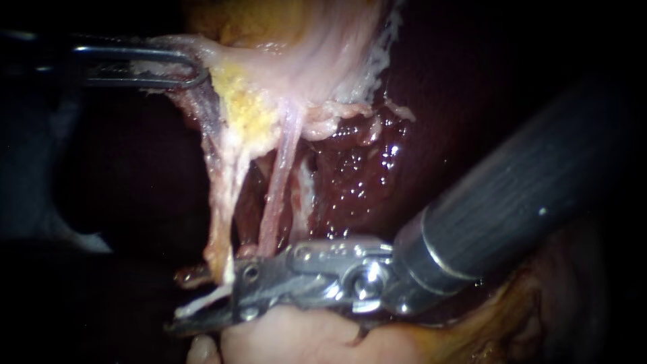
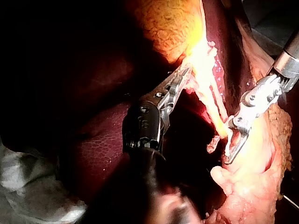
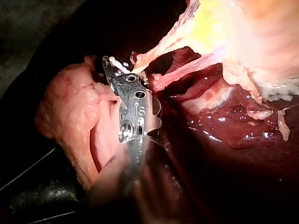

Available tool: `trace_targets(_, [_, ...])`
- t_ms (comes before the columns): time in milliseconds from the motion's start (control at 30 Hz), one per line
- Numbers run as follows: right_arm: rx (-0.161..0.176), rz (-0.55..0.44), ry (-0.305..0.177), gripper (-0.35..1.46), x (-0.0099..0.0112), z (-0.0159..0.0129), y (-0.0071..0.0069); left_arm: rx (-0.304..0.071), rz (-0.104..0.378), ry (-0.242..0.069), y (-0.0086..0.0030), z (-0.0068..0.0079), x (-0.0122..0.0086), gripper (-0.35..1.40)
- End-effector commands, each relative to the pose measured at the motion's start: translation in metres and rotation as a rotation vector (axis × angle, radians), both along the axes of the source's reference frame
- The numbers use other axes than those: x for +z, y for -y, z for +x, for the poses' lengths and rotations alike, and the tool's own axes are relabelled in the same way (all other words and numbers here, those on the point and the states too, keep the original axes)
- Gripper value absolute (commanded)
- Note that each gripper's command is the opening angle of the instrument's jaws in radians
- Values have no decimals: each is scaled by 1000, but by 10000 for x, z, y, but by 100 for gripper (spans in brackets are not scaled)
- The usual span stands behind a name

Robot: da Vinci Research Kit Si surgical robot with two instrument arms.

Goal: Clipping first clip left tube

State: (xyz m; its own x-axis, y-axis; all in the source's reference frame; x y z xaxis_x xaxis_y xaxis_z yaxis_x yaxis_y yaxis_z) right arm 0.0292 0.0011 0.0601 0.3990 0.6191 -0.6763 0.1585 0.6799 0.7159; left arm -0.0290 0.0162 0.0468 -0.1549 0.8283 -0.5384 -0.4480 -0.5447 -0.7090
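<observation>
At 7 o'clock: right pincer (image 1: pixel 185 303) spread, left tube (image 1: pixel 217 216) between its halves.
Tube runs 12-to-6, crossing that pincer; left pincer (image 1: pixel 199 71) pinches tissue (image 1: pixel 232 57) at 10 o'clock.

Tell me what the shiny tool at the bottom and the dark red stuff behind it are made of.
Right instrument: metal at the tip, it seems, silvery and polished, with bright glints; its shaft looks matt dark. Liver: soft wet flesh, dark red, with glistening specks.
</observation>
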Motion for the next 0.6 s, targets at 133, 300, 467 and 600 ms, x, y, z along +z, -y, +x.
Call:
trace_targets(133, [10,26,13,-3,-1,-5,-2,0,0,0,0,0,0,-35])
trace_targets(300, [27,116,51,-35,1,-11,-2,0,0,0,0,0,0,-35])
trace_targets(467, [26,126,54,-35,3,-18,-2,0,0,0,0,0,0,-35])
trace_targets(600, [24,125,57,-35,3,-19,-1,0,0,0,0,0,0,-35])
